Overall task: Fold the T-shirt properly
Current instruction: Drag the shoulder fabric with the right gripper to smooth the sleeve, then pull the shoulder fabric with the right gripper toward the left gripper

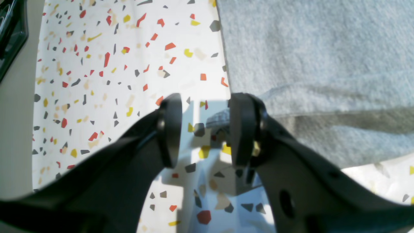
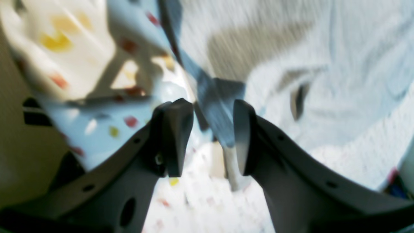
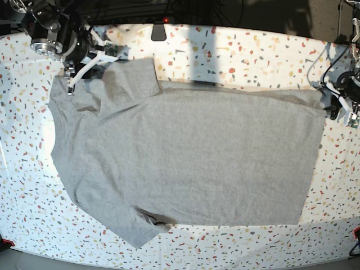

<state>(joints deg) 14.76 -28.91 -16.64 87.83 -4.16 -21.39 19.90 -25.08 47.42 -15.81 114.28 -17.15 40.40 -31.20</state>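
Note:
The heather-grey T-shirt point(image 3: 191, 152) lies spread flat on the table, plain side up, collar end towards the left; no print shows. Its upper sleeve point(image 3: 129, 79) is folded over the body. My left gripper point(image 3: 337, 107) is at the shirt's upper right hem corner. In the left wrist view it point(image 1: 207, 129) is open well above the table, with the corner of the hem point(image 1: 217, 117) between the fingers, next to the right one. My right gripper point(image 3: 76, 76) is at the shirt's upper left shoulder. In the blurred right wrist view it point(image 2: 210, 136) has its jaws apart with a raised cloth edge point(image 2: 213, 106) between them.
The table point(image 3: 253, 56) is white terrazzo with red, yellow and grey flecks. Its edge point(image 1: 35, 97) runs close to the left of my left gripper. A small black device point(image 3: 159, 31) sits at the table's back edge. Cables point(image 3: 318, 64) hang near the left arm.

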